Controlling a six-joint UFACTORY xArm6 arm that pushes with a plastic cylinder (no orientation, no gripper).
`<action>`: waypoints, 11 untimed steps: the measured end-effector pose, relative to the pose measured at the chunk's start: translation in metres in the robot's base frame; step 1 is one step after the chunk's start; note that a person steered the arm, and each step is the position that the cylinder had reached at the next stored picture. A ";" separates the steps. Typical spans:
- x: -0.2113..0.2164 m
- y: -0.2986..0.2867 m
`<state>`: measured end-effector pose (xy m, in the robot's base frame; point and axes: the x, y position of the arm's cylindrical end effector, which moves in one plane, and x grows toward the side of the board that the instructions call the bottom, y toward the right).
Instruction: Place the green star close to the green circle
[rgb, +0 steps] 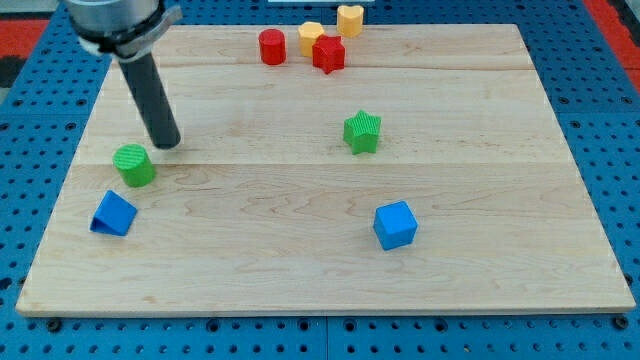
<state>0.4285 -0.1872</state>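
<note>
The green star lies right of the board's middle. The green circle stands near the view's left edge of the board. My tip rests on the board just above and right of the green circle, a small gap away from it. The star is far to the right of my tip.
A blue triangular block lies below the green circle. A blue cube sits at lower right of the star. At the view's top are a red cylinder, a red star, a yellow hexagon and a yellow heart. Wooden board.
</note>
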 end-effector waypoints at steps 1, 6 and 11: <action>0.029 -0.036; -0.060 0.315; -0.010 0.199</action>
<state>0.4188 0.0113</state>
